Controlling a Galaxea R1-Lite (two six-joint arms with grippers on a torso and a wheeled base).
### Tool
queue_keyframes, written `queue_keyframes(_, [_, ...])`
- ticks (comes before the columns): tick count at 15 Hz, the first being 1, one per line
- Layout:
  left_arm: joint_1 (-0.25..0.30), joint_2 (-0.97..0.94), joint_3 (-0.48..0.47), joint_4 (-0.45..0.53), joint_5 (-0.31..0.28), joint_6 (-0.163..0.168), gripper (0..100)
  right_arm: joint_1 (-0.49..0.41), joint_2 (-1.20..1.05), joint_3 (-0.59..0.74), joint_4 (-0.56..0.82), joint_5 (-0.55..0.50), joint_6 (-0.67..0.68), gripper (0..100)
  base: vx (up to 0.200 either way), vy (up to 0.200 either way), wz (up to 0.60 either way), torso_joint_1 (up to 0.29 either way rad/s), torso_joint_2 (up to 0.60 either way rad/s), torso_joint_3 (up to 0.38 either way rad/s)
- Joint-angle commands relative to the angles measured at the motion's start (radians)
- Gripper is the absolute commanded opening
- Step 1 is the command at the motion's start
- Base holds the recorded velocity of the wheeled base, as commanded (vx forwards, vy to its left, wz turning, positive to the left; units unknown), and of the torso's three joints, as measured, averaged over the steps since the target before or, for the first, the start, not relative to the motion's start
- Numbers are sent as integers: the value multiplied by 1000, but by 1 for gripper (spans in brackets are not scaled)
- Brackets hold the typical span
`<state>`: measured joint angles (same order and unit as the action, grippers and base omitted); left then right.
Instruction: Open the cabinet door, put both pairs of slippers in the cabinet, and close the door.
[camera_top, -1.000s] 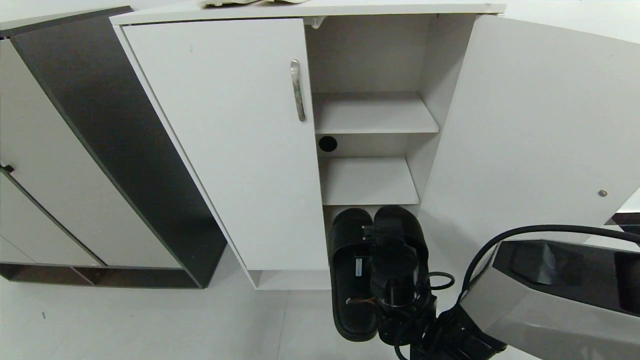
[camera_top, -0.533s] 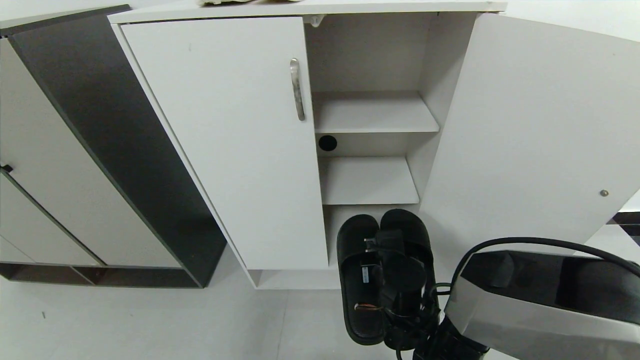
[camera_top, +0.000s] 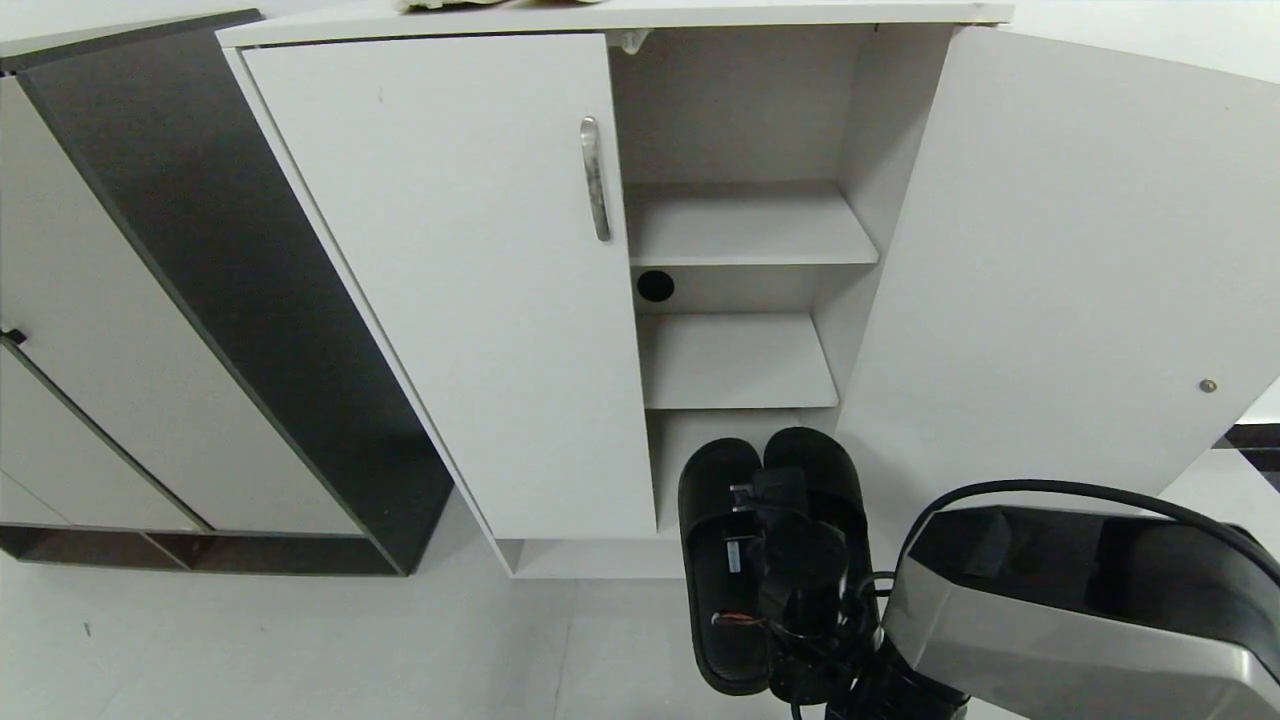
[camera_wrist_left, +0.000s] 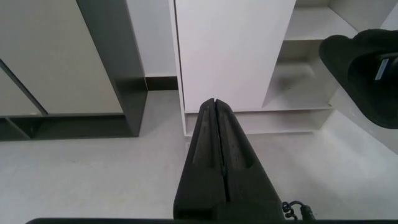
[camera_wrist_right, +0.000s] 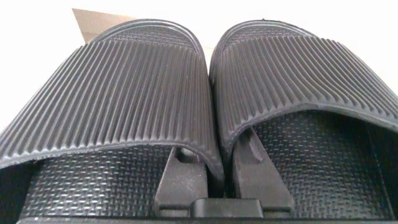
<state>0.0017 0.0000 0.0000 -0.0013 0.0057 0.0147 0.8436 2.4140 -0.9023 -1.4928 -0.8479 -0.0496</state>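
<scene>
Clamping both slippers' (camera_wrist_right: 143, 93) inner walls is right claw (camera_wrist_right: 214, 152).

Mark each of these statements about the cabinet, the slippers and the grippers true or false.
1. The cabinet's right door stands open. True.
2. The right gripper holds a pair of black slippers. True.
3. The slippers rest on a shelf inside the cabinet. False: they hang in the gripper, in front of the bottom compartment.
4. The left gripper is open. False: it is shut and holds nothing.
5. The left door is shut. True.
</scene>
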Motion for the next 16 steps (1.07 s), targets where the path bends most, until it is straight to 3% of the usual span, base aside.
queue_keyframes(1, [1, 2, 0, 0, 0, -1, 0, 0, 7, -1, 0, 0, 2, 0, 200, 0, 0, -2, -7, 2])
queue_keyframes(11, [0, 2, 0, 0, 0, 1, 0, 0, 7, -3, -1, 0, 2, 0, 200, 0, 0, 1, 3, 3])
queue_keyframes(16, [0, 2, 0, 0, 0, 1, 0, 0, 8, -24, 3, 0, 25, 0, 0, 0, 0, 0, 0, 0])
